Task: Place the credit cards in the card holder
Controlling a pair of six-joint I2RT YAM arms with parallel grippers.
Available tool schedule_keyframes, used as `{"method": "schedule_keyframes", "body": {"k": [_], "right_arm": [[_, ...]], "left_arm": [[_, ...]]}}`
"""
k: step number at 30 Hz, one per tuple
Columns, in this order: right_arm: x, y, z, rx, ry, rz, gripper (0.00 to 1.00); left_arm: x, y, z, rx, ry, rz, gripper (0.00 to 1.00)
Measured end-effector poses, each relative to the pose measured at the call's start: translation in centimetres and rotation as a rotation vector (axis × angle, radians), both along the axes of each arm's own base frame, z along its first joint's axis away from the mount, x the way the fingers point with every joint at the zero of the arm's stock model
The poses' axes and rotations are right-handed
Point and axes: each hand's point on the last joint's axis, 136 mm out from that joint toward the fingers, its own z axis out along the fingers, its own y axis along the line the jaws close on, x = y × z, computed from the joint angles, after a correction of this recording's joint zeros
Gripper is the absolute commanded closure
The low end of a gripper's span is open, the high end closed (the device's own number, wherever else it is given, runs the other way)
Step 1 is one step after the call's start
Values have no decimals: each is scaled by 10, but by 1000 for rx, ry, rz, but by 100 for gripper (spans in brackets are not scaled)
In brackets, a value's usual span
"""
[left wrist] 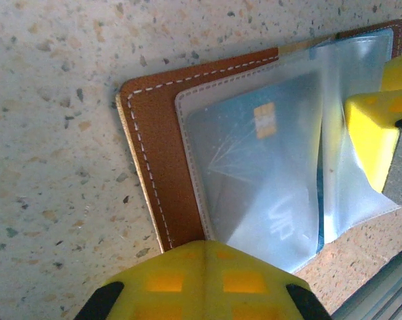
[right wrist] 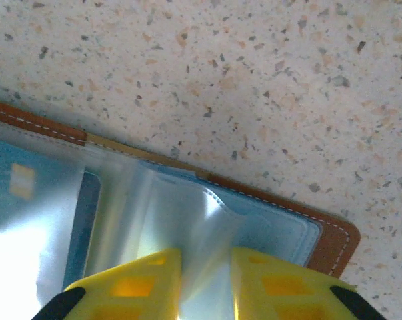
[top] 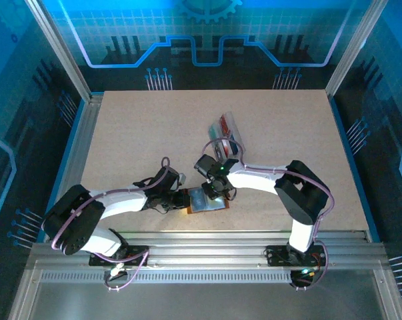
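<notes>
Closing on a clear sleeve (right wrist: 187, 213) between its yellow fingers, the right pincer (right wrist: 206, 260) has its jaws still apart around the thin plastic leaf. The leaf stands up in a fold off the open wallet (right wrist: 335, 241) instead of lying flat. Beneath it lie more sleeves, and one of them holds a teal card (left wrist: 254, 160) with a gold chip.

The left pincer (left wrist: 201, 273) is clenched and bears on one edge of the wallet. Whether it nips the leather cover or only presses it down, I cannot tell. The wallet lies spread open, brown cover down, on the speckled table (right wrist: 254, 80). It sits near the table's front edge, between the two arms. Farther out, well apart from the wallet, a clear tray (top: 226, 130) holds what look like more cards, too small to make out.

The step in hand looks like parting the leaves to expose an empty pocket, with one card already in. The next move probably calls for the left pincer to pin the wallet steady while the right grips the leaf gently. The right can then fetch a card from the tray and slide it edge-first into the pocket mouth. The plastic is thin and slippery, so a hard tug might drag the wallet.
</notes>
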Motion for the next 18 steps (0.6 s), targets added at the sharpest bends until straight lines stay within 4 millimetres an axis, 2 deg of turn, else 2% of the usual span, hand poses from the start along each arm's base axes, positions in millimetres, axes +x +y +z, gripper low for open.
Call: {"method": "schedule_keyframes", "body": {"k": [5,16,18], "right_arm": [[-2,4,2,8,4,13,100],[-4,9,18,-36,-28,48,100],[-5,14,23,-31,-32,57,91]], "left_arm": [[0,0,0,0,0,1,100],[1,0,0,-5,-7,1,100],[1,0,0,-5,-7,1,100]]}}
